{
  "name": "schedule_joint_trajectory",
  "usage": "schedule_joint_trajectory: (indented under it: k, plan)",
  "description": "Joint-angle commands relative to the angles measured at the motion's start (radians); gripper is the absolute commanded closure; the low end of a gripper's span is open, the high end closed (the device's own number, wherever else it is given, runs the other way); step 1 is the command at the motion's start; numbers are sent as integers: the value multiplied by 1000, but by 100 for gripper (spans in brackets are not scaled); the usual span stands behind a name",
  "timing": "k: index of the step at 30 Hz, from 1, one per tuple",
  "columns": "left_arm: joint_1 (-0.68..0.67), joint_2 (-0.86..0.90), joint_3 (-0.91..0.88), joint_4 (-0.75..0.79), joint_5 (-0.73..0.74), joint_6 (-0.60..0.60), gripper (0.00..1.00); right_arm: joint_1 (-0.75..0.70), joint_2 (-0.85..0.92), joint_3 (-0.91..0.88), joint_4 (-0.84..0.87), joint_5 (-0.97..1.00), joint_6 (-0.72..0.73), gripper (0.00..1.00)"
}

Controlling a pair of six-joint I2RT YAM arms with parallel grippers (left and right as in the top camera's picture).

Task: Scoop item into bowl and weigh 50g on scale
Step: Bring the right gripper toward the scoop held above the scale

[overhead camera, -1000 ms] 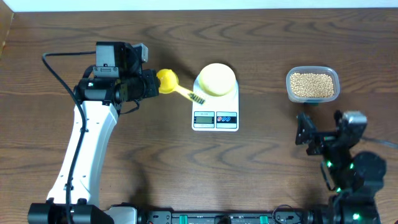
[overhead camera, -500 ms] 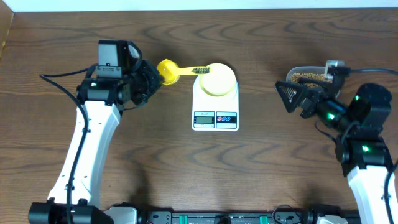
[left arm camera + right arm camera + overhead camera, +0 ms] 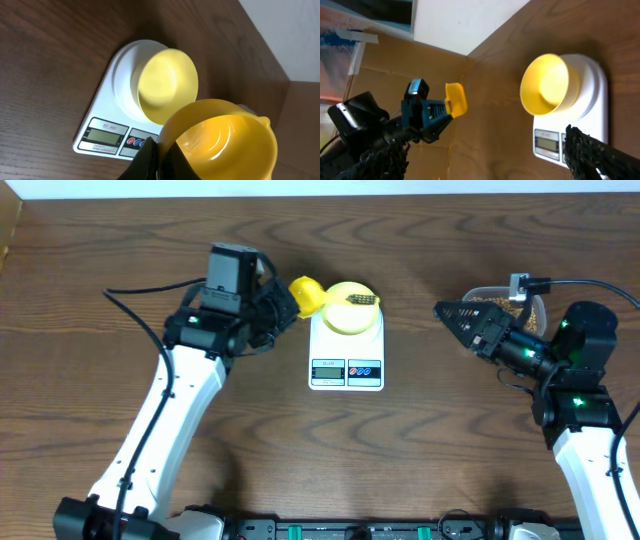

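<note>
Swinging in from the left over the last half second, the left gripper (image 3: 284,306) is now holding the yellow scoop (image 3: 307,293) right beside the scale (image 3: 347,350), while the right gripper (image 3: 447,312) is sitting a little closer to the scale than before.

Its left fingers (image 3: 148,159) are pinching the wall of the scoop's cup, clamped tight on it. The scoop's handle is pointing away from the gripper, with its dark-patterned end hanging over the bowl (image 3: 345,313). That pale-yellow bowl is sitting on the scale's round platform, and the display and three coloured buttons are facing the robot.

On the other side, the right fingers (image 3: 600,156) are standing wide apart and gripping nothing, aiming at the scale from its right. Behind that arm, the clear tub (image 3: 472,296) is lying partly hidden, and the beans (image 3: 489,302) are showing inside it, well apart from the bowl.
</note>
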Motion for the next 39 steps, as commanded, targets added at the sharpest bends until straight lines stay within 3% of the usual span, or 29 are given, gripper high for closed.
schedule_joint_trajectory:
  k: [1,14,20,31,39]
  plan:
    - [-52,-7,7,9,-69,-5,93,45,2,19,2,-14,-3,1]
    - [-166,-6,7,42,-76,27,93,164,14,19,-1,21,-54,5]
    - [-202,-6,7,46,-162,-103,93,194,14,19,3,148,-54,6]
    - [-228,-6,7,46,-165,-276,93,233,18,19,75,241,-13,5]
    - [-231,-6,7,45,-163,-280,93,262,39,19,115,285,49,5]
